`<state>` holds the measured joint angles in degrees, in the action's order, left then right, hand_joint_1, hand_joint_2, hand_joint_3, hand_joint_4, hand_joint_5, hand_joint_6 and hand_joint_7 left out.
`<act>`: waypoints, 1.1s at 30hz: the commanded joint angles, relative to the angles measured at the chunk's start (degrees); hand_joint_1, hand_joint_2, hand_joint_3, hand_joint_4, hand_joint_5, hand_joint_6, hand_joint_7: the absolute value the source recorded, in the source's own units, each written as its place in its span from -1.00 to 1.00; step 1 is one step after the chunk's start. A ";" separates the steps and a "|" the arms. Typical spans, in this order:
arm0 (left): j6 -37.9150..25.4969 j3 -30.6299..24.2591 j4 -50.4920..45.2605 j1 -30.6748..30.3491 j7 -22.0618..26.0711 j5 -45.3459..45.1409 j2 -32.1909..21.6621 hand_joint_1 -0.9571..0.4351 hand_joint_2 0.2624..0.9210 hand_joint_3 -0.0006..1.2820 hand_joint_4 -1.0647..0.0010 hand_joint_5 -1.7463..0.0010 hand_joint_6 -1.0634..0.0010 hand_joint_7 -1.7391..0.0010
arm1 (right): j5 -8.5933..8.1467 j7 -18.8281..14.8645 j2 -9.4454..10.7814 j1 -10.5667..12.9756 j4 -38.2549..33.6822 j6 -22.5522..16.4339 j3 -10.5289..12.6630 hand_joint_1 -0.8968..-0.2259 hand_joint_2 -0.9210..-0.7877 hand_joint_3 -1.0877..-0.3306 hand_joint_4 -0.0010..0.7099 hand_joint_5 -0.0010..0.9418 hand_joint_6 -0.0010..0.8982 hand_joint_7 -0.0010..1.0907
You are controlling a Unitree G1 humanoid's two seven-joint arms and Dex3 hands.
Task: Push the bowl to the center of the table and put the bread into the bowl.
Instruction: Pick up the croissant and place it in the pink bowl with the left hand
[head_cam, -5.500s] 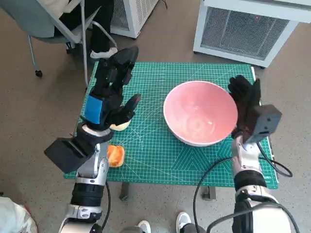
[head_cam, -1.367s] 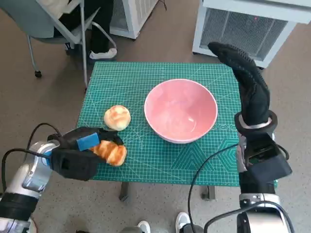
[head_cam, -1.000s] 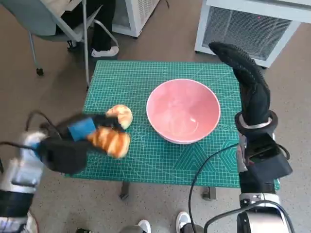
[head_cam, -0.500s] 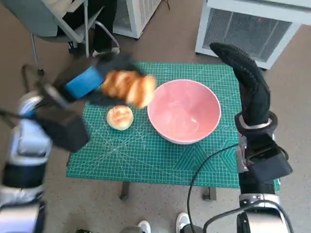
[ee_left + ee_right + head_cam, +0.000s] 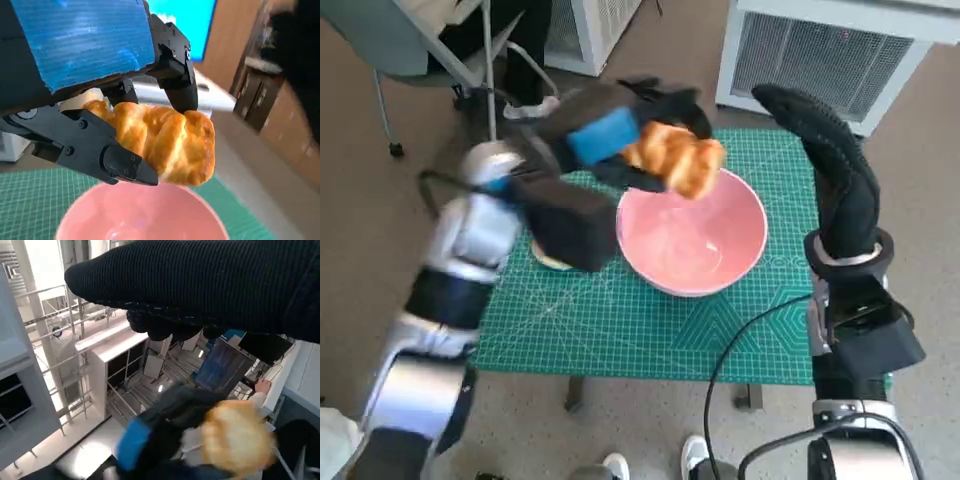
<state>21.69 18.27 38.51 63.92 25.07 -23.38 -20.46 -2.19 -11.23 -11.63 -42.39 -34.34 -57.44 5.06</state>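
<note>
Since the bowl (image 5: 692,232) sits about mid-table on the green mat (image 5: 620,320), you're into the 2nd step: the left hand (image 5: 610,135) carries the bread (image 5: 678,157) above the bowl's far rim, prob. so it can drop straight in. In the left wrist view the fingers (image 5: 172,65) pinch the twisted bread (image 5: 165,142) from both sides, pink bowl (image 5: 135,212) right beneath it. Your right hand (image 5: 835,185) is raised beside the bowl's right edge, apart from it, fingers together and straight, holding nothing – likely just kept out of the way. A 2nd bun (image 5: 548,260) lies on the mat, half hidden behind the left wrist's black housing; it's well below the hand
</note>
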 commanded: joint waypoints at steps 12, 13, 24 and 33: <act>5.18 6.70 19.65 6.67 -2.75 -6.18 6.44 0.37 1.00 -0.71 -0.10 -0.48 0.13 -0.52 | 1.57 1.51 -2.01 4.41 5.18 2.80 0.76 -0.05 -1.00 -0.21 -0.29 -0.99 -0.96 -0.03; 5.30 6.95 20.20 6.75 -2.11 -6.27 6.52 0.37 1.00 -0.65 0.00 -0.52 0.20 -0.58 | 1.66 1.66 -2.16 4.57 5.45 2.93 0.87 -0.04 -1.00 -0.21 -0.29 -0.99 -0.96 -0.03; 6.01 7.58 19.86 6.96 4.27 -5.83 4.76 -0.15 0.99 -0.94 0.54 0.93 0.63 0.46 | 3.40 3.34 -2.71 5.84 7.96 4.63 1.49 -0.05 -1.00 -0.23 -0.30 -0.99 -0.97 -0.02; 10.13 4.02 14.76 4.72 4.52 -3.11 -0.55 -0.17 1.00 -0.96 0.57 0.99 0.63 0.58 | 4.21 4.26 -2.45 6.12 8.73 5.30 1.15 -0.03 -1.00 -0.23 -0.30 -0.99 -0.97 -0.02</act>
<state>30.31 23.99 55.59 69.00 29.55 -28.00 -18.16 1.50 -7.39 -13.93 -37.68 -25.94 -52.97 6.42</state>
